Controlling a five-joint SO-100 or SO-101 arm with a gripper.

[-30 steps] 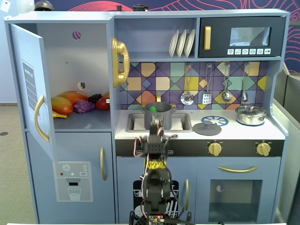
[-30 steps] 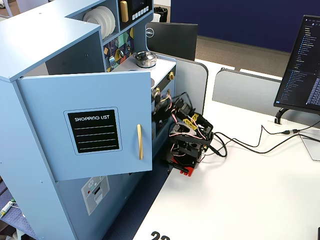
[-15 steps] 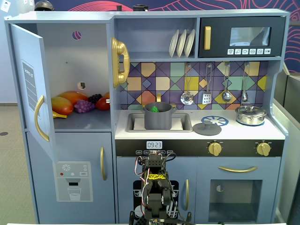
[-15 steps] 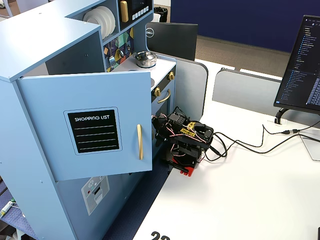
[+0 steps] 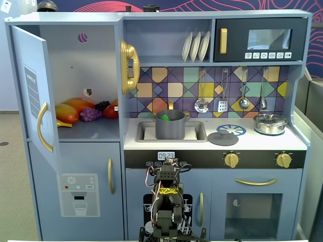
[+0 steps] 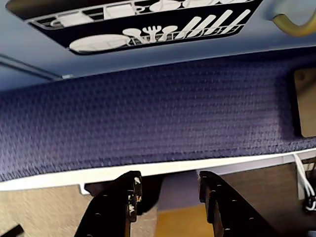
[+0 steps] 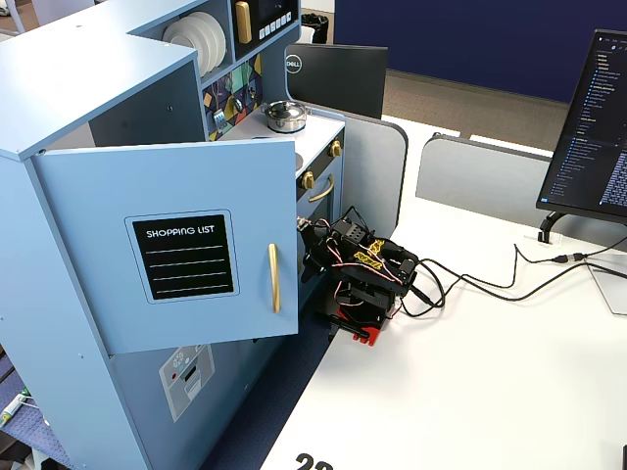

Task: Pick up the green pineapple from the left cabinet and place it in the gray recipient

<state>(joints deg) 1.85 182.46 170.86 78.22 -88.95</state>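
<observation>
**Green pineapple resting inside the gray pot**

The small bright green bumpy plastic pineapple [image 5: 165,117] shows only its top above the rim of the matte gray cylindrical pot [image 5: 170,128]. The black two-finger claw [image 6: 168,190] hangs released, empty, near the white desk [image 7: 470,382] edge.

Left of frame: light-blue cabinet [image 5: 75,60], its door [image 5: 35,96] bearing a gold handle [image 5: 44,127]. Centre: matte gray pot [image 5: 170,126] containing the bright green pineapple [image 5: 165,117]. Upper centre: backsplash [image 5: 166,91] patterned in purple, yellow, teal and orange triangles. Wrist view, bottom: black fingers [image 6: 116,207] before a textured navy mat [image 6: 158,118].
</observation>
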